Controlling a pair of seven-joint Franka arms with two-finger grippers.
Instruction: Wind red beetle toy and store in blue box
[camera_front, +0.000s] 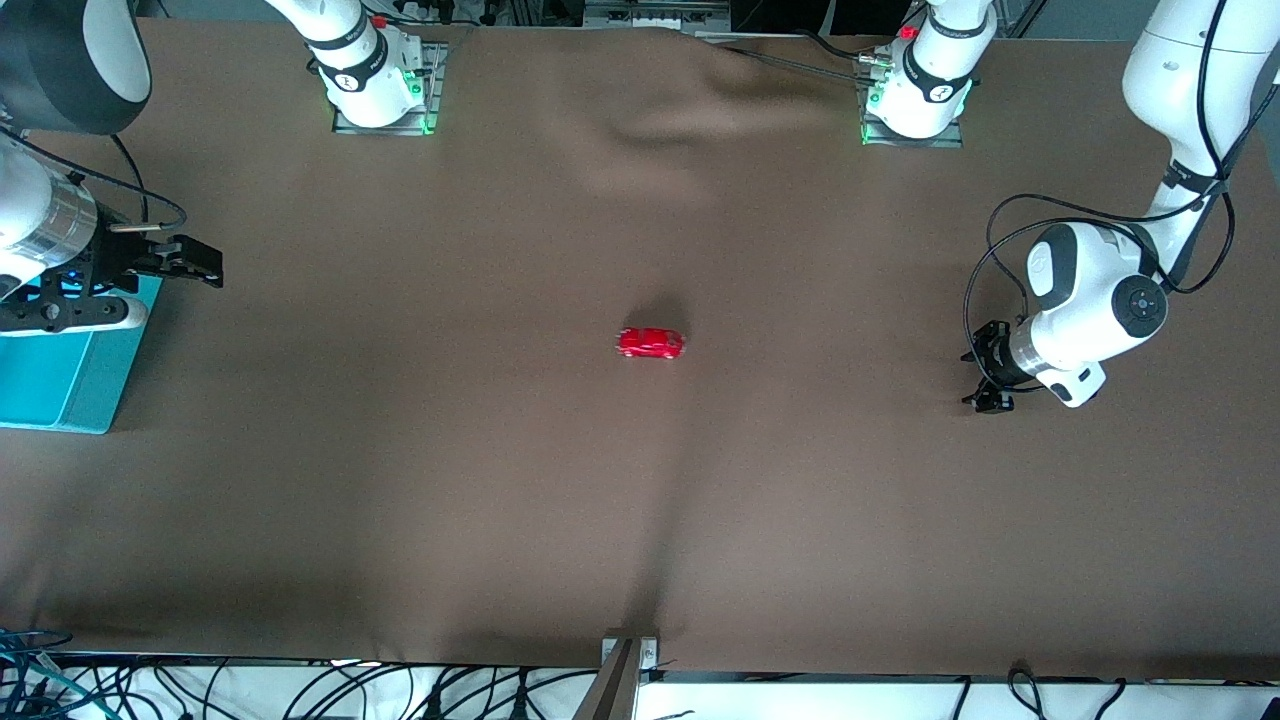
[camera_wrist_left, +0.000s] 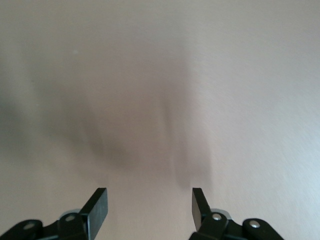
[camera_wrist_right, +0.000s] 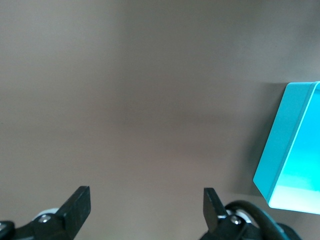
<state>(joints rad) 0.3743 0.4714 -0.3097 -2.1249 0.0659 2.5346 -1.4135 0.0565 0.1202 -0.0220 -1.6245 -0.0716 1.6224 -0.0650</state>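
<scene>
The red beetle toy (camera_front: 650, 343) sits alone on the brown cloth at the middle of the table. The blue box (camera_front: 70, 375) stands at the right arm's end of the table, partly under the right arm; one corner of it shows in the right wrist view (camera_wrist_right: 292, 150). My right gripper (camera_front: 195, 262) is open and empty, up beside the box (camera_wrist_right: 146, 205). My left gripper (camera_front: 985, 372) is open and empty, low over bare cloth at the left arm's end (camera_wrist_left: 150, 207). Neither wrist view shows the toy.
A brown cloth (camera_front: 640, 500) with soft wrinkles covers the whole table. Cables hang along the table edge nearest the front camera, and a metal bracket (camera_front: 628, 660) stands at the middle of that edge.
</scene>
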